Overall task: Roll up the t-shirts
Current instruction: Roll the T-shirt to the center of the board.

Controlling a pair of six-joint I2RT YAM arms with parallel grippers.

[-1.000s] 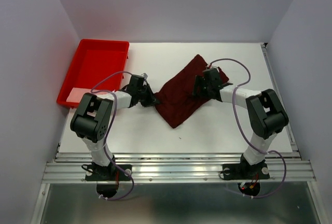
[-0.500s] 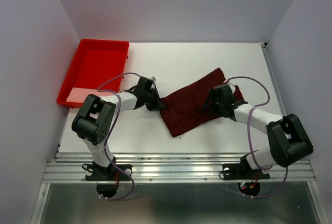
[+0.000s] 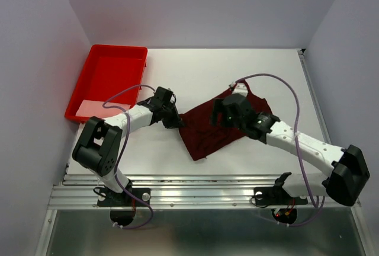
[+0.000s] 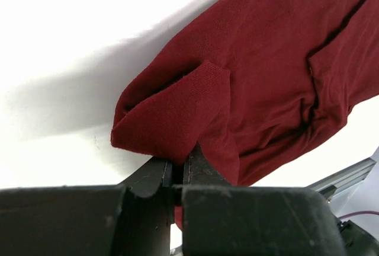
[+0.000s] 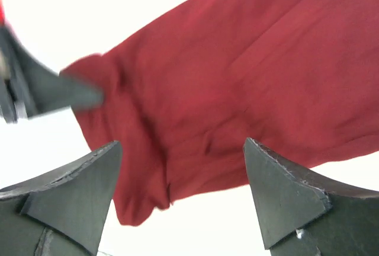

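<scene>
Height is the change: the right gripper (image 3: 218, 114), jaws still spread and empty, has risen over the maroon t-shirt (image 3: 204, 130), bunched right of the red tray (image 3: 109, 78), while the left gripper (image 3: 176, 120) stays clamped on its tray-side corner, so rolling looks unstarted.

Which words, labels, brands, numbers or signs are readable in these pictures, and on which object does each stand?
None can be read. The t-shirt is plain, with no print. The red tray shows no label, and the pale patch inside it bears no legible marks. The left arm and right arm show no readable marking.
</scene>
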